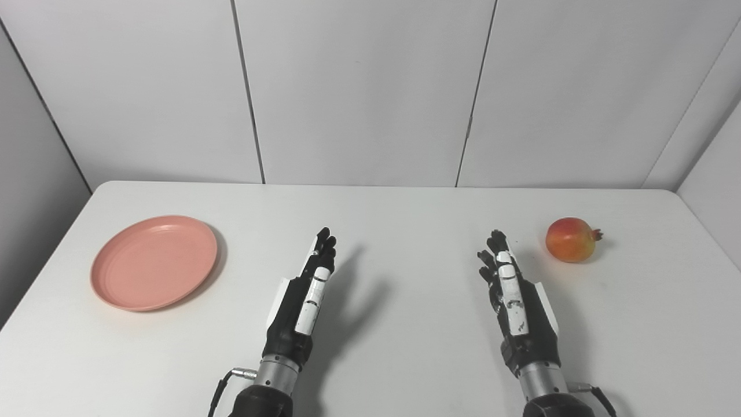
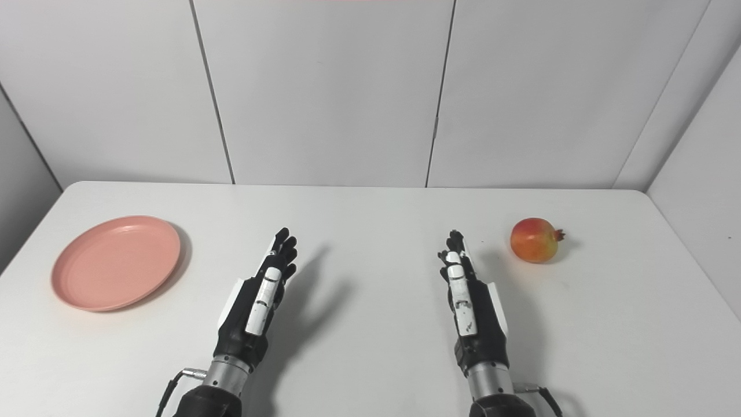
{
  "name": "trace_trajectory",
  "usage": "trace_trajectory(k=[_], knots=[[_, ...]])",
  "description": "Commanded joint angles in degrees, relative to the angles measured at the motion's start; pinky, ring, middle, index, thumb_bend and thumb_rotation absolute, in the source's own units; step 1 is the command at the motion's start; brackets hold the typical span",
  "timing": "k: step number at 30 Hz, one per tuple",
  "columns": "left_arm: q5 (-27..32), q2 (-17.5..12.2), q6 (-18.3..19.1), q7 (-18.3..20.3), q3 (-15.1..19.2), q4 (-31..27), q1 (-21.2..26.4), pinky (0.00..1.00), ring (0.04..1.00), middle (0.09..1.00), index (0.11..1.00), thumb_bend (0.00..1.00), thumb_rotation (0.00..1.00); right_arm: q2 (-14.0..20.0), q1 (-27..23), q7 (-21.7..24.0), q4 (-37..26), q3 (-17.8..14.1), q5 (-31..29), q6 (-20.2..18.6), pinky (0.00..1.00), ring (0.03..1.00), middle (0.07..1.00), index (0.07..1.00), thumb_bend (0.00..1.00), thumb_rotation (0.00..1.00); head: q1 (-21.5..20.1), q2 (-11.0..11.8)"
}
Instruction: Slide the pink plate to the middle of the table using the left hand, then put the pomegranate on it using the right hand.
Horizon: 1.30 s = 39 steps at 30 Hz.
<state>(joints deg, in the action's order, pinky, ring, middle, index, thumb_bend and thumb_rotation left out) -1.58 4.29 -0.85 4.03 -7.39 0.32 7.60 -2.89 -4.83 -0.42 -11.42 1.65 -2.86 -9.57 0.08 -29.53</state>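
On the white table [image 1: 370, 359], far left side, sits the shallow round pink plastic plate [image 1: 154, 262], empty, nothing in it, flat on the surface. Round red-yellow pomegranate [image 1: 570, 240] lies far right, its crown pointing right, away from the hands. Neither task thing is touched.

Left hand [image 1: 304, 292] hovers near the table's middle, edge-on, fingers straight and extended, holding nothing. Right hand [image 1: 512, 289] mirrors it on the right side, fingers also extended and loosely apart, empty.

Key relation: plate lies to the left of the left hand and about level with it, well apart, with bare table between. Left hand is clearly the nearer one to the plate; right hand is the nearer one to the pomegranate, which sits just beyond and to the right of its fingertips, near but not touching.

Judgement: task not started, step one (plate slide) is pending. Left hand likely needs to travel left to the plate's rim, then drag it rightward toward the open centre between the two hands. Plate is light and shallow, so it could tip if pressed on the rim.
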Motion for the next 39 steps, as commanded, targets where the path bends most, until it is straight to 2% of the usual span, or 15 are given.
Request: trace_trajectory(k=[1, 8, 9, 15, 19, 29, 39], knots=[[-1.0, 0.8, -1.7, -0.5, -0.6, -0.8, 1.2, 1.00, 1.000, 1.000, 1.000, 0.47, 1.00, 0.4, -1.0, 0.7, -1.9, -0.4, -0.7, 2.4, 0.98, 0.975, 0.996, 0.988, 0.38, 1.00, 0.8, 0.2], [-3.5, 2.3, -2.3, -2.2, -2.1, 1.0, 1.0, 0.98, 0.991, 1.000, 0.999, 0.45, 1.00, 2.5, -0.3, 2.4, -1.9, -1.3, -3.2, 2.5, 1.00, 0.983, 1.000, 0.994, 0.40, 1.00, 7.7, 2.7], [-3.7, 2.6, -2.4, -2.4, -2.3, 1.3, 1.0, 0.98, 0.990, 1.000, 0.998, 0.45, 1.00, 2.8, -0.2, 2.7, -2.0, -1.4, -3.5, 2.6, 1.00, 0.983, 1.000, 0.994, 0.39, 1.00, 7.7, 2.7], [-5.5, 4.5, -3.6, -4.1, -3.6, 3.9, 1.5, 0.97, 0.987, 1.000, 0.995, 0.44, 1.00, 5.0, 0.2, 5.0, -1.6, -2.0, -5.7, 3.6, 1.00, 0.995, 1.000, 0.998, 0.37, 1.00, 14.6, 4.6], [-6.7, 5.1, -3.5, -4.9, -4.4, 5.3, 2.0, 0.97, 0.991, 1.000, 1.000, 0.45, 1.00, 6.1, 0.1, 6.5, -0.8, -2.3, -7.3, 4.0, 1.00, 1.000, 1.000, 1.000, 0.37, 1.00, 16.9, 5.5], [-7.8, 5.9, -4.4, -5.9, -4.7, 6.9, 2.4, 0.96, 0.987, 1.000, 1.000, 0.44, 1.00, 6.2, 0.2, 6.4, -2.0, -2.6, -7.0, 2.5, 1.00, 1.000, 1.000, 1.000, 0.34, 1.00, 18.2, 6.1], [-7.8, 5.7, -4.4, -5.8, -4.8, 6.6, 2.3, 0.96, 0.987, 1.000, 1.000, 0.46, 1.00, 6.0, 0.3, 6.3, -2.6, -2.3, -6.8, 1.9, 1.00, 1.000, 1.000, 1.000, 0.31, 1.00, 17.9, 5.9]])
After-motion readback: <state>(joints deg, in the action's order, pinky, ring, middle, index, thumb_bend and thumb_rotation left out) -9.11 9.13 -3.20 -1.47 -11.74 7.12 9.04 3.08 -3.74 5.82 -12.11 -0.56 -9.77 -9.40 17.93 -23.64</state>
